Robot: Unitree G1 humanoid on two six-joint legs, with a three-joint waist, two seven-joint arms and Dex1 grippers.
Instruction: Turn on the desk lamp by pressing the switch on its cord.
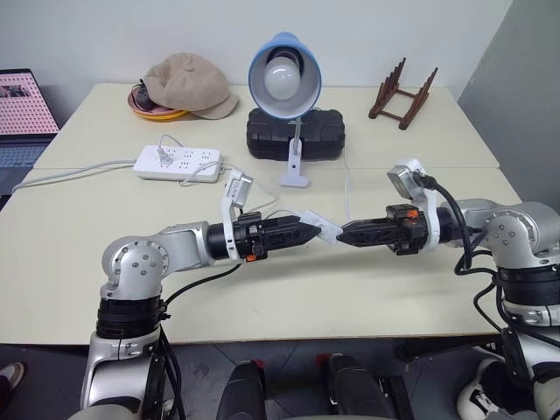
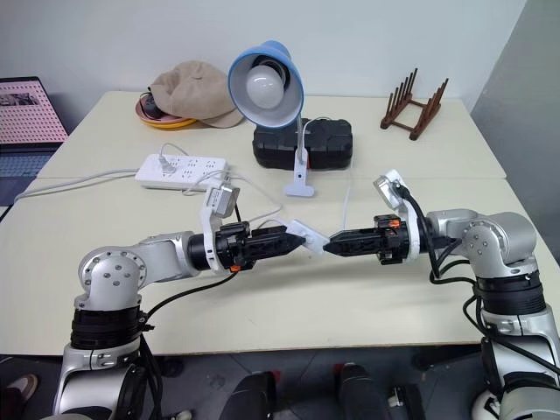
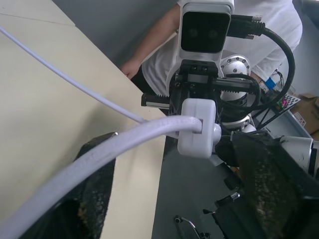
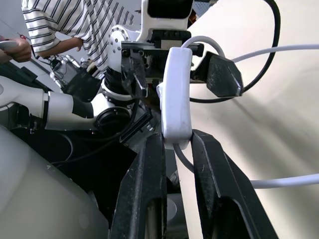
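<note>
The desk lamp [image 1: 284,77], blue shade and white bulb, stands at mid table on its white clip base [image 1: 295,179]. Its thin white cord [image 1: 347,191] runs forward to the switch [image 1: 325,230], a small white oblong block held above the table between my two grippers. My right gripper [image 1: 344,234] points left and is shut on one end of the switch [image 4: 177,94]. From the other side, my left gripper [image 1: 308,230] points right with its fingers [image 4: 222,74] apart on either side of the switch. In the left wrist view the cord [image 3: 99,154] passes between those fingers.
A white power strip [image 1: 178,163] lies left of the lamp and a black case [image 1: 295,133] sits behind its base. A beige cap [image 1: 191,85] is at the back left, a wooden rack [image 1: 402,94] at the back right. A laptop [image 1: 22,114] stands far left. A person [image 4: 65,25] shows in the wrist views.
</note>
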